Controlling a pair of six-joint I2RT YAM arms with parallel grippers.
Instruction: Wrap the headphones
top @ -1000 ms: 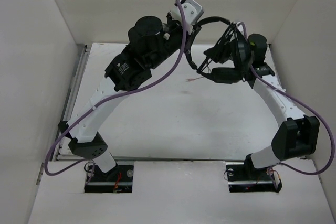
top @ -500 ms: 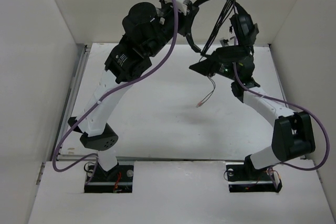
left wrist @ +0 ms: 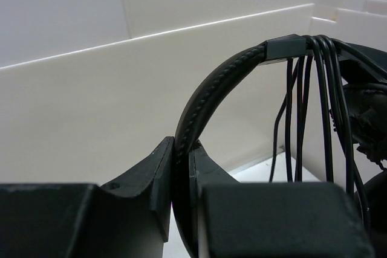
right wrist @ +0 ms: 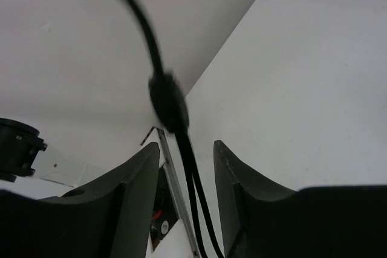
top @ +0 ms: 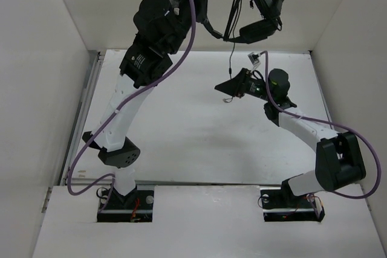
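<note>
Jaws of left gripper (left wrist: 181, 149) clamp the small black over-ear headphones (top: 264, 4) by the headband (left wrist: 211, 89), held high so the thin dark cable (right wrist: 164, 98) hangs free for winding; right gripper (right wrist: 185, 146) jaws stand parted around it, unpinched.

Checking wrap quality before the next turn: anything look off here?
Nothing damaged. The cable turns hang loose and splayed over the headband of the headphones rather than snug, and the tail passes between the right gripper's open fingers, not clamped. The left gripper pinches the headband, held high.
</note>
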